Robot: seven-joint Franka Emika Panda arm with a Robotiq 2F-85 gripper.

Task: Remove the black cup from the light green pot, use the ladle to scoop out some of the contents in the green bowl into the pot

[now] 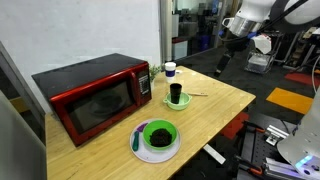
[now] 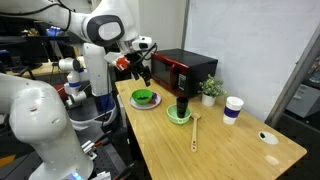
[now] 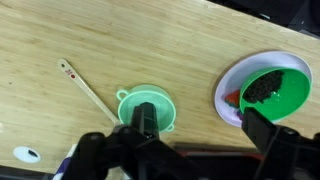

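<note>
The black cup stands upright inside the light green pot near the middle of the wooden table; both also show in an exterior view, the cup in the pot, and in the wrist view, the cup in the pot. The ladle lies flat on the table beside the pot. The green bowl with dark contents sits on a white plate. My gripper is open and empty, high above the table.
A red microwave stands at the table's back. A white cup with a dark blue band and a small potted plant stand behind the pot. A small white disc lies near the table's far end.
</note>
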